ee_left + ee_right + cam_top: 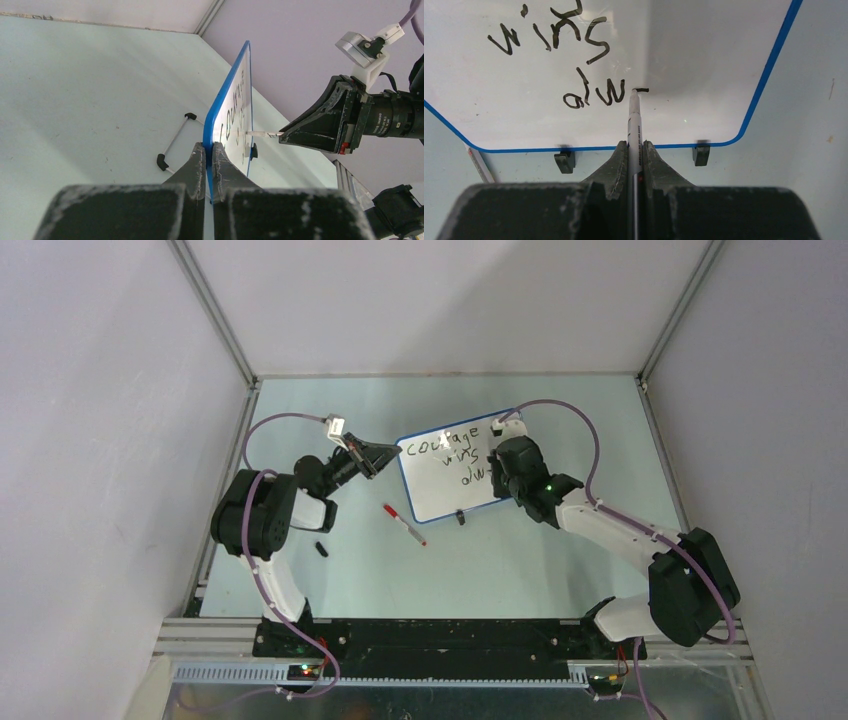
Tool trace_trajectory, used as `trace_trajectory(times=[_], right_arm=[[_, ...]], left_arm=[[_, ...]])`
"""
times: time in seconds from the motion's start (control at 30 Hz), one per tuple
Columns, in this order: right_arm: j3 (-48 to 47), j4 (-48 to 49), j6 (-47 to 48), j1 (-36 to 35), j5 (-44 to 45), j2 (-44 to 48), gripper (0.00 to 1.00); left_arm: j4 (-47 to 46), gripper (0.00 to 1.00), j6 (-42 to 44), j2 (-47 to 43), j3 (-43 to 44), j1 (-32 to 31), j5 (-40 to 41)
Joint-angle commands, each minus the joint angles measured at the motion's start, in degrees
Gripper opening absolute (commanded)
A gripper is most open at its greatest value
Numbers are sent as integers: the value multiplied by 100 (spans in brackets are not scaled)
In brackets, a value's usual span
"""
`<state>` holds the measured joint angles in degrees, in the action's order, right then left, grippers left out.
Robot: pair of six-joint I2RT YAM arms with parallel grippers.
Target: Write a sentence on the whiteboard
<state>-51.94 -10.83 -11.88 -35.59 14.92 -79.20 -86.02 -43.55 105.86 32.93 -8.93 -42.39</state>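
The whiteboard point(440, 490), white with a blue rim, stands tilted mid-table on two black feet point(700, 154). My left gripper point(385, 460) is shut on its left edge; in the left wrist view the jaws point(209, 146) pinch the blue rim point(227, 92). My right gripper point(500, 465) is shut on a white marker point(634, 120), whose tip touches the board point(704, 60). The sentence point(455, 455) reads "courage", "wins" point(554, 35) and "alw" point(594, 94), with a short fresh stroke at the tip. The right gripper point(320, 127) and marker also show in the left wrist view.
A red-capped marker point(404, 524) lies on the table in front of the board, and a small black cap point(321, 549) lies near the left arm. A thin wire stand with black ends point(172, 140) sits behind the board. Enclosure walls close in the sides and back.
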Motion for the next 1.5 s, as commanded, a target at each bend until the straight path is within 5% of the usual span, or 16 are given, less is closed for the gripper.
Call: trace_trajectory(times=[0.0, 1.47], right_arm=[[-202, 149, 24, -59, -102, -48, 0], [-448, -120, 1, 37, 328, -106, 0]], left_arm=[[-170, 0, 281, -101, -76, 19, -129], [-170, 0, 277, -92, -67, 22, -124]])
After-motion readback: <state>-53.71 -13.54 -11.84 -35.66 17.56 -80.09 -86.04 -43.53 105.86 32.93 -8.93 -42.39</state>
